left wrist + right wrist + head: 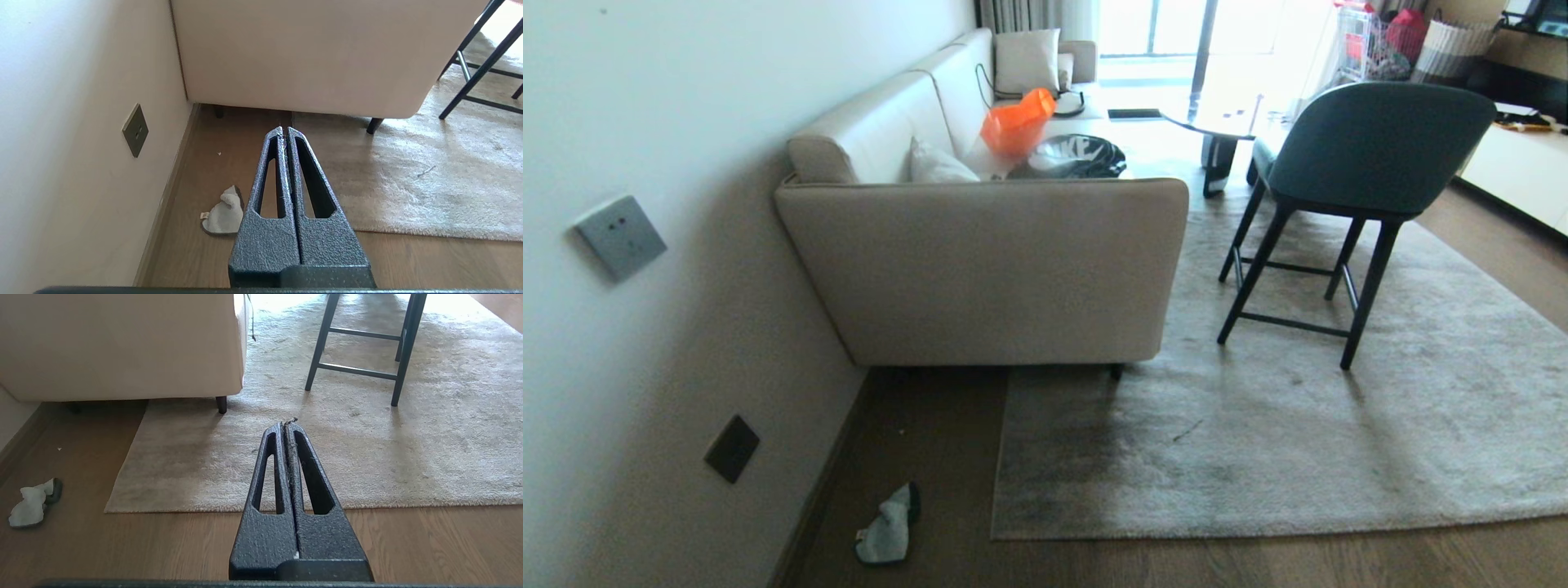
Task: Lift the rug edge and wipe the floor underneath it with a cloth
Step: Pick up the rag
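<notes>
A large grey-beige plush rug lies flat; its rug edge (1192, 532) runs along the near side and ends in a square corner at the left (107, 509). Brown plank floor (947, 441) shows between the rug and the wall. The cloth (886, 527), a small crumpled pale rag, lies on that floor near the skirting board (224, 216) (28, 504). Neither arm appears in the head view. My left gripper (284, 131) is shut and empty, hanging above the floor by the rug's left side. My right gripper (284, 426) is shut and empty above the rug's near border.
A beige sofa (980, 261) stands against the left wall with one foot on the rug. A dark teal chair (1347, 188) with thin black legs stands on the rug further right. A wall socket (732, 447) sits low on the wall.
</notes>
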You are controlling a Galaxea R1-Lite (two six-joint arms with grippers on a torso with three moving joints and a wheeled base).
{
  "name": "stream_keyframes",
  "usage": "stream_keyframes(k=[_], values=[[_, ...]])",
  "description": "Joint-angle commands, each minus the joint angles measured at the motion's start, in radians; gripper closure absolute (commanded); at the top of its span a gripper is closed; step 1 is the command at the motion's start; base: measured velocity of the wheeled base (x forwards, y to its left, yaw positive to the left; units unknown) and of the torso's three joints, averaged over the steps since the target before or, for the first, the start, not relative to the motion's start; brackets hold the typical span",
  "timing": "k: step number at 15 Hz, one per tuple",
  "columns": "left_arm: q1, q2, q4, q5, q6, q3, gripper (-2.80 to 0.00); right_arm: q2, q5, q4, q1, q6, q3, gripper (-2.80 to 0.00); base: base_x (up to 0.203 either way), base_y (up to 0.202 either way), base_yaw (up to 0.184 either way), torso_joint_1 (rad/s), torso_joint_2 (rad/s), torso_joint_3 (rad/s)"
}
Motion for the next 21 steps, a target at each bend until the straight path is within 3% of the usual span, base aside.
stream_keyframes(k=[1, 21], values=[[0.0, 0.0, 0.0, 0.0, -0.001, 0.001, 0.0, 0.001, 0.0, 0.0, 0.001, 0.0, 0.0, 0.0, 0.0, 0.0, 0.0, 0.0, 0.0, 0.0], [0.0, 0.0, 0.0, 0.0, -0.002, 0.0, 0.0, 0.001, 0.0, 0.0, 0.0, 0.0, 0.0, 0.0, 0.0, 0.0, 0.0, 0.0, 0.0, -0.016]])
